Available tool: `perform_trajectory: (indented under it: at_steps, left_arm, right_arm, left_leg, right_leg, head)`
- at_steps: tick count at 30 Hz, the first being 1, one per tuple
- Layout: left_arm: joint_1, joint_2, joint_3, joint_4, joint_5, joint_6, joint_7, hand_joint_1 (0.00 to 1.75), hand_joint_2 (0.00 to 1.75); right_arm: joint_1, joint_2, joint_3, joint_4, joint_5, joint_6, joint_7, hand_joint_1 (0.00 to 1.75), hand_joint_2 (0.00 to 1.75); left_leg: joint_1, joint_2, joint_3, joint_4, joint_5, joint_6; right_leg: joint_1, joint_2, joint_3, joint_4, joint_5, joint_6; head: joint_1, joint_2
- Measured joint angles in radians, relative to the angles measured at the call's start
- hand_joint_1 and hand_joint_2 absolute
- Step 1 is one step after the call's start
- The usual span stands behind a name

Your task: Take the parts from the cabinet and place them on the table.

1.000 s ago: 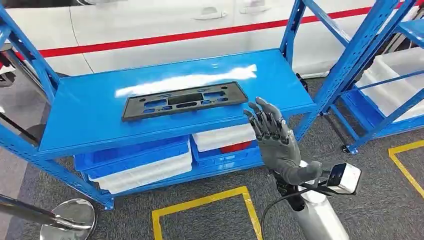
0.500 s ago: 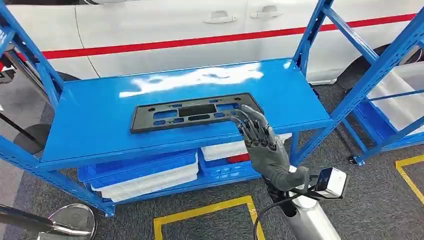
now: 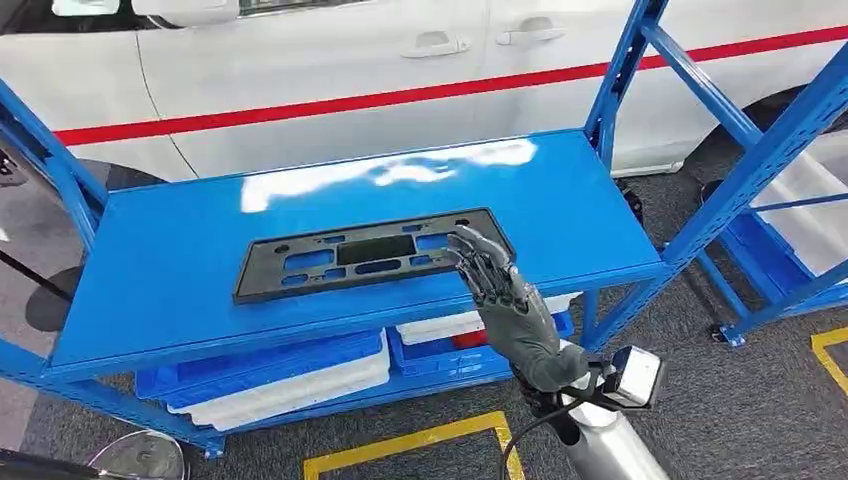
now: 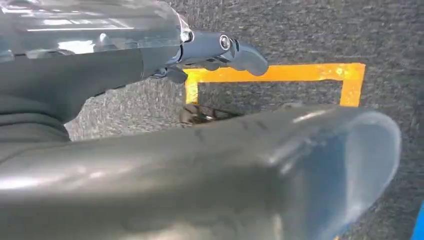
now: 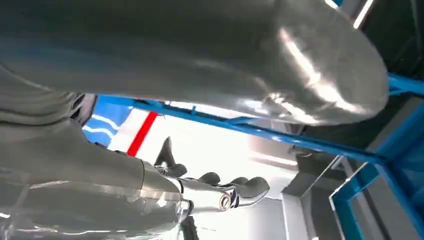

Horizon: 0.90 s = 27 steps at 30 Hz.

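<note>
A flat black plastic part (image 3: 365, 253) with several slots lies lengthwise on the top board of the blue cabinet (image 3: 170, 250). My right hand (image 3: 495, 285) reaches over the board's front edge, its fingers stretched upward in the air, only overlapping the part's right end in the head view. In the right wrist view the right hand's fingers (image 5: 235, 190) point out straight below the blue frame. My left hand (image 4: 220, 47) hangs over the grey floor and holds nothing.
Blue and white bins (image 3: 280, 365) sit on the lower shelf. A white car (image 3: 350, 70) with a red stripe stands behind the cabinet. A second blue rack (image 3: 770, 150) stands to the right. Yellow tape (image 3: 400, 450) marks the floor in front.
My right hand has gone from in front of the board's edge to the left, still in the air, and is now in front of the part's right end in the head view. The camera has shifted a little too.
</note>
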Motion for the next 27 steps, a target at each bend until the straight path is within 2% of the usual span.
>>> perform_trajectory:
  at_steps: [1, 2, 3, 4, 6, 7, 8, 9, 11, 12, 13, 14, 15, 16, 17, 18, 21, 23, 24, 25, 27]
  left_arm:
    - [0.000, 0.000, 0.000, 0.000, -0.001, 0.000, 0.000, 0.00, 0.00]
    - [0.002, 0.001, 0.000, 0.000, -0.002, 0.001, 0.000, 0.00, 0.00]
    - [0.000, 0.001, -0.001, 0.000, -0.003, 0.002, 0.000, 0.00, 0.00]
    - [-0.003, 0.001, -0.002, 0.000, -0.004, 0.004, -0.001, 0.00, 0.00]
    - [0.003, 0.001, -0.008, 0.000, -0.007, 0.005, -0.002, 0.00, 0.00]
    - [0.002, -0.001, -0.010, 0.000, -0.010, 0.009, -0.001, 0.00, 0.00]
    - [0.002, -0.003, -0.012, 0.000, -0.011, 0.012, -0.001, 0.00, 0.00]
    - [-0.002, -0.003, -0.014, 0.000, -0.015, 0.015, 0.000, 0.00, 0.00]
    - [-0.011, -0.003, -0.016, 0.000, -0.017, 0.018, 0.003, 0.00, 0.00]
    - [-0.014, -0.003, -0.017, 0.000, -0.020, 0.018, 0.005, 0.00, 0.00]
    - [-0.016, -0.003, -0.017, 0.000, -0.023, 0.018, 0.006, 0.00, 0.00]
    - [-0.016, -0.003, -0.018, 0.000, -0.024, 0.019, 0.006, 0.00, 0.00]
    - [-0.017, -0.003, -0.019, 0.000, -0.026, 0.018, 0.007, 0.00, 0.00]
    - [-0.018, -0.003, -0.021, 0.000, -0.026, 0.018, 0.007, 0.00, 0.00]
    - [-0.019, -0.003, -0.023, 0.000, -0.027, 0.018, 0.007, 0.00, 0.00]
    - [-0.019, -0.003, -0.023, 0.000, -0.027, 0.019, 0.007, 0.00, 0.00]
    - [-0.019, -0.003, -0.026, 0.000, -0.034, 0.021, 0.010, 0.00, 0.00]
    - [-0.022, -0.003, -0.031, 0.000, -0.034, 0.022, 0.018, 0.00, 0.00]
    - [-0.023, -0.003, -0.034, 0.000, -0.034, 0.023, 0.019, 0.00, 0.00]
    - [-0.023, -0.003, -0.037, 0.000, -0.034, 0.025, 0.020, 0.00, 0.00]
    - [-0.021, -0.003, -0.039, 0.000, -0.034, 0.029, 0.023, 0.00, 0.00]
  right_arm:
    - [0.001, 0.000, 0.005, 0.002, 0.001, 0.002, 0.000, 0.00, 1.75]
    - [0.002, 0.000, 0.009, 0.005, 0.004, 0.002, 0.003, 0.00, 1.75]
    - [-0.001, 0.000, 0.016, 0.014, 0.011, -0.004, 0.009, 0.00, 1.75]
    - [-0.002, 0.000, 0.026, 0.027, 0.018, -0.011, 0.012, 0.00, 1.75]
    - [-0.004, 0.000, 0.045, 0.052, 0.032, -0.024, 0.013, 0.00, 1.75]
    - [-0.011, 0.000, 0.056, 0.066, 0.045, -0.036, 0.014, 0.00, 1.75]
    - [-0.018, 0.000, 0.064, 0.083, 0.057, -0.045, 0.017, 0.00, 1.75]
    - [-0.037, 0.002, 0.077, 0.107, 0.069, -0.055, 0.018, 0.00, 1.75]
    - [-0.080, 0.012, 0.113, 0.181, 0.102, -0.081, 0.019, 0.00, 1.75]
    - [-0.093, 0.018, 0.129, 0.210, 0.120, -0.101, 0.019, 0.00, 1.75]
    - [-0.109, 0.026, 0.142, 0.233, 0.142, -0.121, 0.022, 0.00, 1.75]
    - [-0.127, 0.035, 0.158, 0.259, 0.161, -0.140, 0.026, 0.00, 1.75]
    - [-0.143, 0.044, 0.170, 0.278, 0.167, -0.151, 0.027, 0.00, 1.75]
    - [-0.158, 0.052, 0.178, 0.293, 0.173, -0.157, 0.027, 0.00, 1.75]
    - [-0.170, 0.058, 0.183, 0.305, 0.183, -0.168, 0.029, 0.00, 1.75]
    - [-0.183, 0.061, 0.190, 0.319, 0.202, -0.189, 0.032, 0.00, 1.75]
    - [-0.224, 0.093, 0.220, 0.368, 0.345, -0.333, 0.067, 0.00, 1.75]
    - [-0.278, 0.134, 0.252, 0.423, 0.479, -0.464, 0.103, 0.00, 1.75]
    - [-0.305, 0.150, 0.266, 0.446, 0.527, -0.511, 0.115, 0.00, 1.75]
    - [-0.329, 0.173, 0.286, 0.480, 0.596, -0.568, 0.132, 0.00, 1.75]
    - [-0.365, 0.201, 0.322, 0.535, 0.722, -0.670, 0.165, 0.00, 1.75]
  left_leg:
    - [0.000, 0.002, 0.031, -0.096, 0.071, 0.004]
    - [-0.002, 0.006, 0.051, -0.167, 0.113, 0.010]
    - [-0.009, 0.007, 0.045, -0.174, 0.083, 0.012]
    - [-0.012, 0.007, 0.049, -0.179, 0.089, 0.021]
    - [-0.012, 0.005, 0.047, -0.181, 0.098, 0.027]
    - [-0.005, 0.006, 0.053, -0.192, 0.102, 0.032]
    - [-0.003, 0.004, 0.060, -0.199, 0.104, 0.035]
    - [-0.002, 0.005, 0.063, -0.202, 0.103, 0.040]
    - [-0.002, 0.005, 0.063, -0.202, 0.100, 0.043]
    - [-0.002, 0.005, 0.063, -0.202, 0.098, 0.043]
    - [-0.001, 0.004, 0.064, -0.202, 0.097, 0.042]
    - [0.000, 0.003, 0.066, -0.201, 0.096, 0.040]
    - [0.001, 0.002, 0.069, -0.200, 0.094, 0.037]
    - [0.002, 0.000, 0.072, -0.199, 0.091, 0.032]
    - [0.003, -0.002, 0.075, -0.197, 0.087, 0.026]
    - [-0.002, -0.004, 0.072, -0.192, 0.084, 0.020]
    - [0.002, -0.004, 0.071, -0.195, 0.087, -0.001]
    - [0.008, 0.001, 0.068, -0.183, 0.075, -0.016]
    - [0.008, 0.002, 0.051, -0.144, 0.047, -0.016]
    - [0.008, 0.002, 0.019, -0.073, 0.009, -0.017]
    - [0.008, 0.002, -0.064, 0.101, -0.061, -0.020]
  right_leg:
    - [0.000, 0.000, 0.014, 0.001, -0.010, 0.002]
    - [0.000, -0.001, 0.020, 0.001, -0.020, 0.006]
    - [0.001, -0.001, 0.020, 0.004, -0.022, 0.010]
    - [0.002, 0.000, 0.011, 0.006, -0.024, 0.017]
    - [-0.001, -0.002, 0.015, 0.002, -0.029, 0.026]
    - [0.005, -0.003, 0.018, 0.002, -0.034, 0.033]
    - [-0.001, 0.000, 0.017, 0.015, -0.047, 0.038]
    - [-0.003, -0.001, -0.009, 0.064, -0.076, 0.044]
    - [-0.012, -0.001, -0.102, 0.231, -0.146, 0.052]
    - [-0.016, -0.001, -0.143, 0.297, -0.162, 0.055]
    - [-0.020, -0.001, -0.165, 0.323, -0.154, 0.058]
    - [-0.024, -0.001, -0.163, 0.301, -0.123, 0.061]
    - [-0.029, -0.001, -0.138, 0.234, -0.073, 0.063]
    - [-0.033, -0.001, -0.097, 0.139, -0.018, 0.065]
    - [-0.037, -0.001, -0.056, 0.049, 0.025, 0.067]
    - [-0.031, 0.000, -0.044, 0.022, 0.010, 0.065]
    - [-0.020, 0.007, -0.052, 0.022, 0.013, 0.044]
    - [-0.026, 0.008, -0.046, 0.012, 0.021, 0.026]
    - [-0.024, 0.007, -0.046, 0.012, 0.020, 0.016]
    - [-0.021, 0.006, -0.045, 0.012, 0.020, 0.012]
    - [-0.013, 0.003, -0.045, 0.013, 0.018, 0.007]
  head:
    - [0.000, 0.000]
    - [0.000, 0.000]
    - [0.000, 0.000]
    - [0.000, 0.000]
    - [0.000, 0.000]
    - [0.000, 0.000]
    - [0.000, 0.000]
    - [0.000, 0.000]
    - [0.000, 0.000]
    - [0.000, 0.000]
    - [0.000, 0.000]
    - [0.000, 0.000]
    - [0.000, 0.000]
    - [0.000, 0.000]
    - [0.000, 0.000]
    - [0.000, 0.000]
    - [0.000, 0.000]
    - [0.000, 0.000]
    - [0.000, 0.000]
    - [0.000, 0.000]
    - [0.000, 0.000]
